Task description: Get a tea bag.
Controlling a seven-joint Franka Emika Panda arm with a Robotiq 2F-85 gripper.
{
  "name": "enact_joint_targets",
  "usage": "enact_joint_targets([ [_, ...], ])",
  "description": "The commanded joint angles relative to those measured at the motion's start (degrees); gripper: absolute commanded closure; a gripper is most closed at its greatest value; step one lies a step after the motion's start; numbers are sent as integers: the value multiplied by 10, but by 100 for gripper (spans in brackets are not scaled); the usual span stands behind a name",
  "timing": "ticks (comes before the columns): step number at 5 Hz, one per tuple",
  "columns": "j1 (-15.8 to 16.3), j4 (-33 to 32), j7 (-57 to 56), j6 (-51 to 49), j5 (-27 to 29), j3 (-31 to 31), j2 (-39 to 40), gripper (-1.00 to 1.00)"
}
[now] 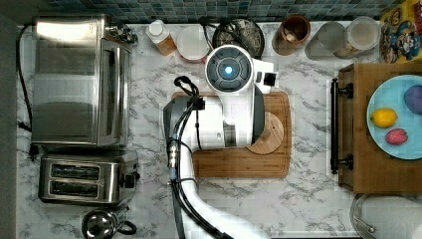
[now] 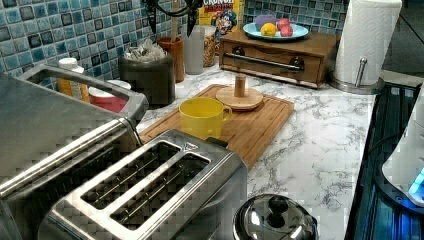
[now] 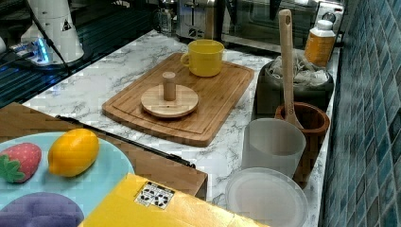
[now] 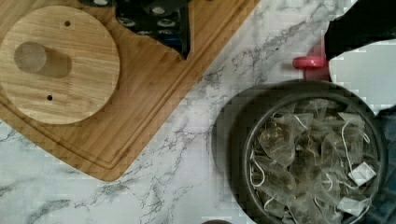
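Tea bag (image 4: 280,140) lies in the dark jar (image 4: 233,140), apart from the pincer; pincer's grip unclear.

Kitchen: marble counter (image 1: 308,199), tile backsplash (image 2: 45,30), toaster (image 1: 87,178), toaster oven (image 1: 79,82), etc.

The white Panda arm (image 1: 229,114) enters from the bottom edge of the top view and reaches upward toward the middle of the picture. Black cables (image 1: 181,144) run along the side of the arm that lies on the top view's left. The uppermost joint cap (image 1: 228,69) is round and dark grey, with a lit blue centre. In the wrist view, part of the dark gripper (image 4: 156,18) body shows at the picture's edge.
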Motion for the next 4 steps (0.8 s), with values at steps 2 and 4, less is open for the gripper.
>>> enact_joint_targets([
  [2, -1, 255, 49, -10, -40, -20, 94, -100],
  [4, 6, 306, 47, -44, -24, -34, 136, -100],
])
